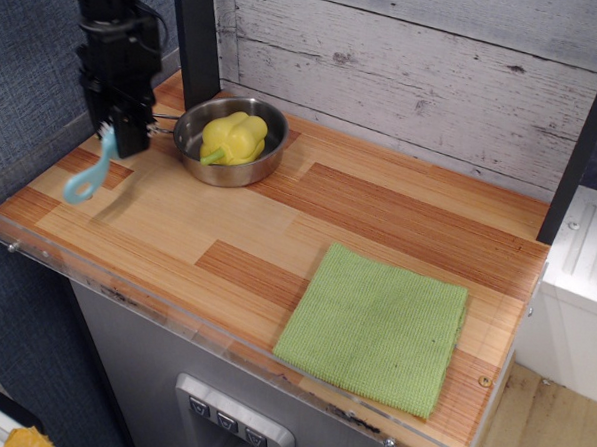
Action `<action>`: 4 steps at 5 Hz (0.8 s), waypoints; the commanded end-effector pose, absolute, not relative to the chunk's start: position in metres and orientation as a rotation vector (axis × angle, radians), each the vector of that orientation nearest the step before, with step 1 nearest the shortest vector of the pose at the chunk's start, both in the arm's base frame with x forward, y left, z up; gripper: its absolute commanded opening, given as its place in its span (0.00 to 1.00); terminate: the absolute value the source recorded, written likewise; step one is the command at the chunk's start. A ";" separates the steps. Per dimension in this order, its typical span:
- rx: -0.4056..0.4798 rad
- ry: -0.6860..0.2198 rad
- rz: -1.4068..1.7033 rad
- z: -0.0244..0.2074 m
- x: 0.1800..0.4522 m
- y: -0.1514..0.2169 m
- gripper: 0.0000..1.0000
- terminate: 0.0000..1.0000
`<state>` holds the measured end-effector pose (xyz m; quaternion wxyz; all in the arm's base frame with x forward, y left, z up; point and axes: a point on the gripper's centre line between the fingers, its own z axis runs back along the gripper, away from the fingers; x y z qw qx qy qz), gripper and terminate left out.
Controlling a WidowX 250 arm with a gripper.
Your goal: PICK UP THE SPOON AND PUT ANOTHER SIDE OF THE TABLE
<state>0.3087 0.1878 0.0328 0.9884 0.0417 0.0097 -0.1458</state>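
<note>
The claw (121,134) grips the spoon (89,175) above the worktop's (278,232) far left; carrying rightward and lowering come next.

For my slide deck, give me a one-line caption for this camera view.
Gripper holds the light-blue brush above the wood table's left end, beside a steel pan with a yellow pepper.

steel pan (213,180) — back left | inside: yellow pepper (233,137), probably plastic | green cloth (376,328) — front right
</note>
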 end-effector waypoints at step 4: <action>0.144 -0.108 -0.258 0.122 0.296 0.163 1.00 0.00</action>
